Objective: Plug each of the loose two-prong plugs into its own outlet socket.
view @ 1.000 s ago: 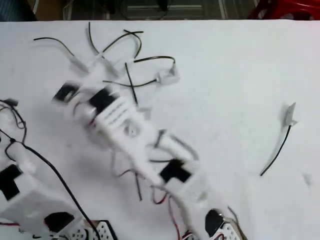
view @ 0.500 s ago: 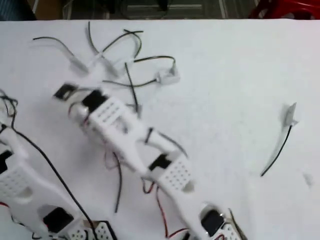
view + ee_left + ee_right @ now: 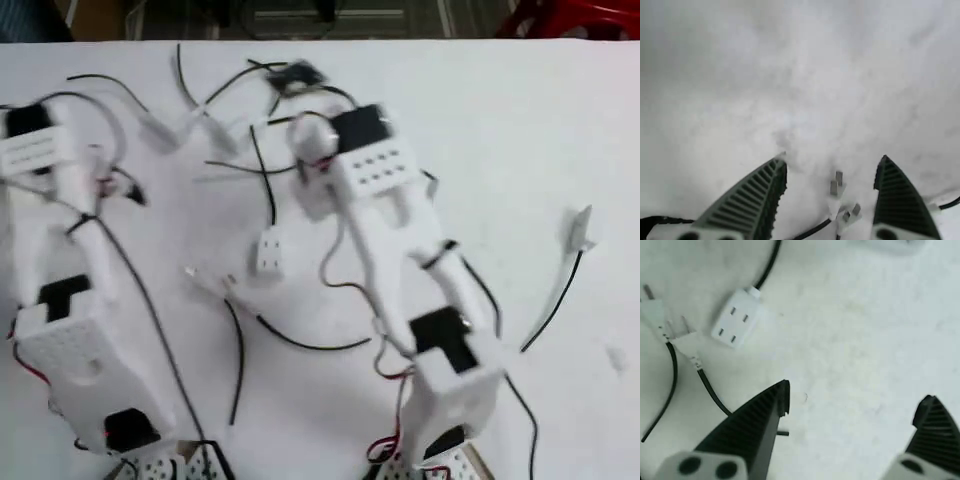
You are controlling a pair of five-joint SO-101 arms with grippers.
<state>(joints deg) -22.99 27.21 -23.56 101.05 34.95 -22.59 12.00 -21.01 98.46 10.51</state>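
A white outlet socket [image 3: 268,250] [image 3: 737,317] lies on the table [image 3: 480,130] left of the right arm [image 3: 385,190]. Two loose two-prong plugs [image 3: 212,283] on black cords lie just left of it, the plugs [image 3: 670,325] unplugged. My right gripper [image 3: 857,392] hangs open above bare table beside the socket, holding nothing. My left gripper [image 3: 833,159] is open over the table, with two plugs [image 3: 841,200] lying between its fingers, not gripped. The left arm [image 3: 60,300] stretches along the table's left side.
More plugs and black cords [image 3: 215,135] are tangled at the back left. A lone plug with its cord [image 3: 577,232] lies far right. The arms' own wires [image 3: 120,290] trail over the near table. The table's far edge runs along the back.
The right arm swung from the left-centre of the table to the back centre, uncovering the socket and two plugs. The left arm rose from the near left corner and stretched toward the back left.
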